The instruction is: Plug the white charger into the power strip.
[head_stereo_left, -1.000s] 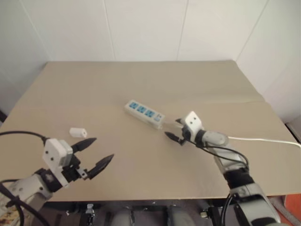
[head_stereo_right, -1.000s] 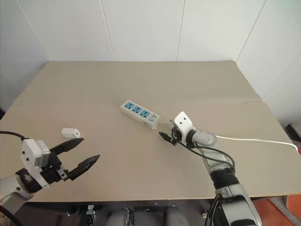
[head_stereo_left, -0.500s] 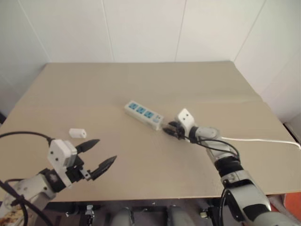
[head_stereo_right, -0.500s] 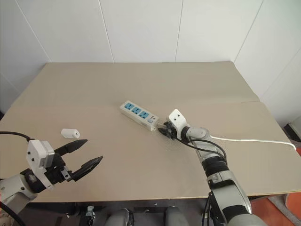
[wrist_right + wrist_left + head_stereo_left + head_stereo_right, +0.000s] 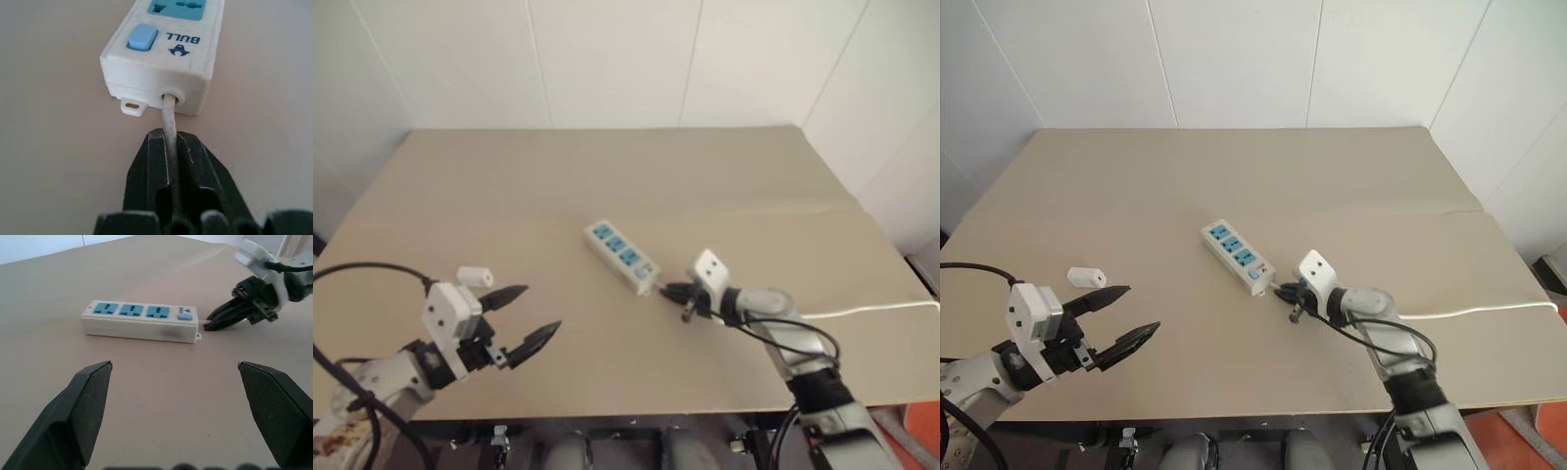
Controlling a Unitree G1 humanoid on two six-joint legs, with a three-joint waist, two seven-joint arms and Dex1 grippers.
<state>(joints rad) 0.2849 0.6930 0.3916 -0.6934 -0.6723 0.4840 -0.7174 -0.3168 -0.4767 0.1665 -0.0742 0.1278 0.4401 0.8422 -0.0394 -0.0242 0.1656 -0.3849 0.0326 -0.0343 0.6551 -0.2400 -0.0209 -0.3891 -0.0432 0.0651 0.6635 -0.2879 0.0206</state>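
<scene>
The power strip (image 5: 621,257) lies slantwise at mid-table, its three blue sockets facing up and its switch end nearest me. My right gripper (image 5: 168,139) is shut on the strip's white cord (image 5: 168,110) just behind that end, and it also appears from above (image 5: 677,294). The white charger (image 5: 475,276) lies on the table at the left, just behind my left wrist's white camera housing. My left gripper (image 5: 533,311) hovers wide open over the near left of the table, holding nothing and pointing at the strip (image 5: 139,320).
The tan table (image 5: 607,166) has a faint seam running across its right half. The white cord (image 5: 867,308) trails off over the right edge. White walls close in behind and on the right. The table's front edge lies just below both arms.
My right gripper has shut on the cord and drawn back toward me, dragging the strip nearer and swinging it to a steeper slant. The left gripper has stayed put and open.
</scene>
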